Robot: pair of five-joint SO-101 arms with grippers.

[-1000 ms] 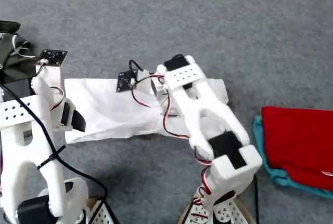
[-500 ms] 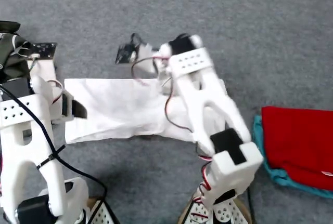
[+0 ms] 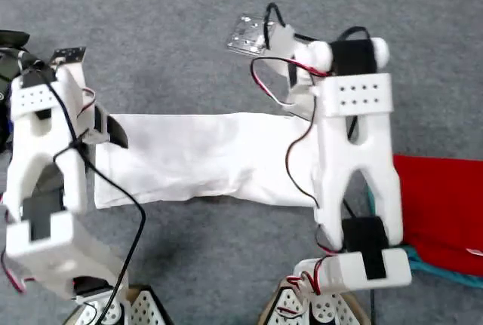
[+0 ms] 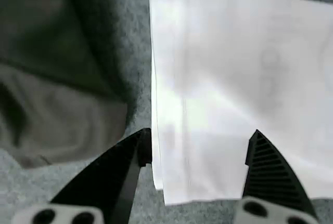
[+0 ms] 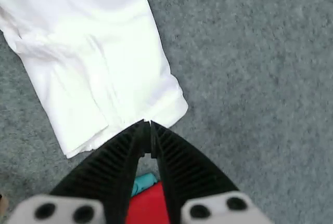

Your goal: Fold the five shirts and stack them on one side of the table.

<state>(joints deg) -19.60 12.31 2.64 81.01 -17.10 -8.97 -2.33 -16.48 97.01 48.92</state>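
A white shirt [image 3: 204, 159] lies folded into a long strip across the middle of the table. My left gripper [image 4: 200, 141] hangs open over its left end, one finger over the cloth and the other just off its edge. At the strip's right end, my right gripper [image 5: 148, 128] is shut and holds nothing, its tips above the shirt's corner [image 5: 171, 104]. A red shirt [image 3: 445, 204] sits folded on a teal one [image 3: 423, 261] at the right side. Beside the left arm lies a crumpled dark shirt [image 4: 52, 78].
The right arm [image 3: 351, 106] stands tall over the white shirt's right end and hides part of it. Bare grey table [image 3: 151, 38] stretches behind the shirt. The two arm bases stand at the front edge.
The right arm has lifted off the shirt's middle and swung to its right end. The left arm has come down slightly at the left end. The shirt lies about as flat and long as before.
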